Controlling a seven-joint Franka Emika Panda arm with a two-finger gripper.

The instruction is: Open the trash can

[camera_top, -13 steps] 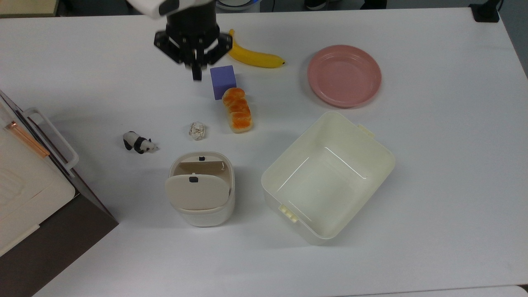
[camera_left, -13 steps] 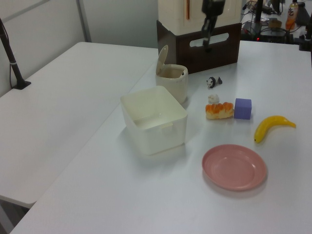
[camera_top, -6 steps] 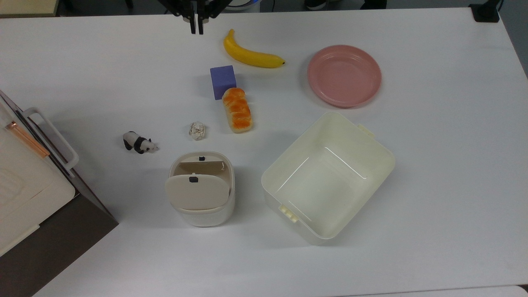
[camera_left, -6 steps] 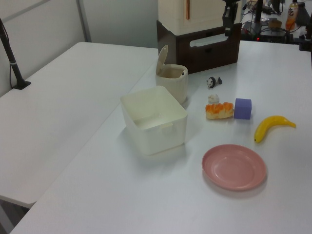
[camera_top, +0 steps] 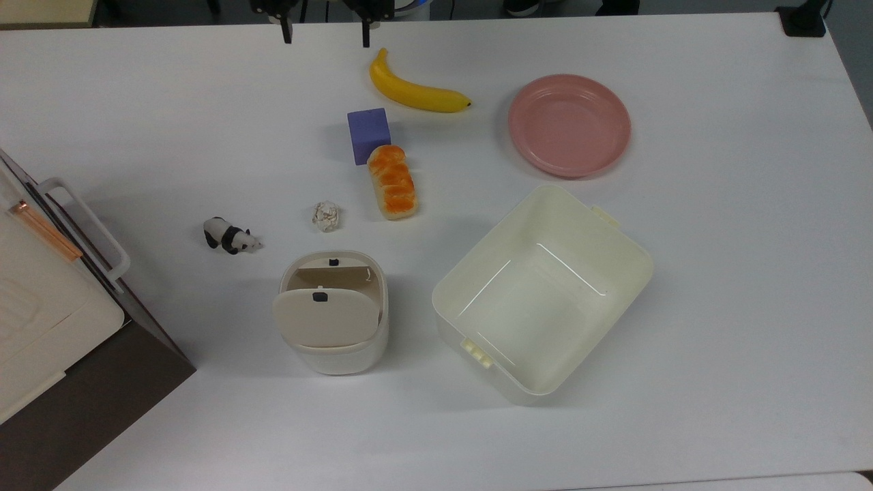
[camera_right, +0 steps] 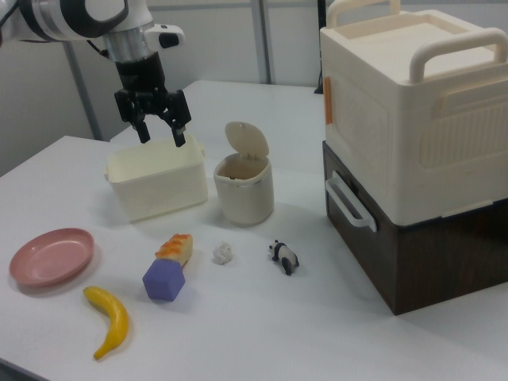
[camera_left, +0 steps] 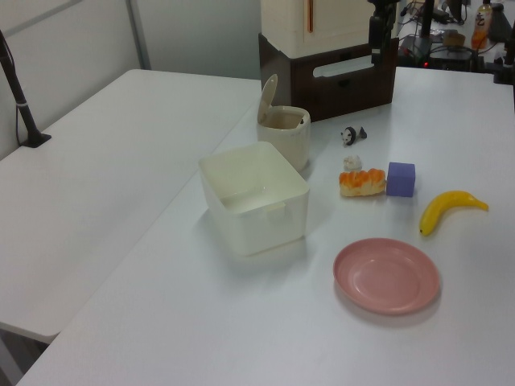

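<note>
The trash can [camera_top: 337, 354] is a small cream bin near the table's middle, with its beige lid [camera_top: 326, 318] tipped up on the hinge and the inside showing. A small black button [camera_top: 333, 262] sits on its rim. In the right view the trash can [camera_right: 244, 190] stands with its lid [camera_right: 248, 143] upright. My gripper [camera_top: 326, 34] hangs at the top view's upper edge, far from the can, open with nothing between its fingers. The right view shows the gripper [camera_right: 163, 137] high above the table, fingers spread. In the left view, the gripper [camera_left: 376, 36] hangs in front of the stacked boxes.
A large lidless cream tub [camera_top: 505, 376] stands to the can's right in the top view. Beyond lie a paper ball [camera_top: 326, 215], bread [camera_top: 392, 182], purple block [camera_top: 369, 134], banana [camera_top: 416, 92], pink plate [camera_top: 569, 126] and toy panda [camera_top: 230, 236]. Stacked boxes [camera_top: 48, 327] fill the top view's left.
The gripper has drawn away from beside the purple block to the top view's upper edge. Its fingers, together earlier, are now spread apart. The can's lid stays up.
</note>
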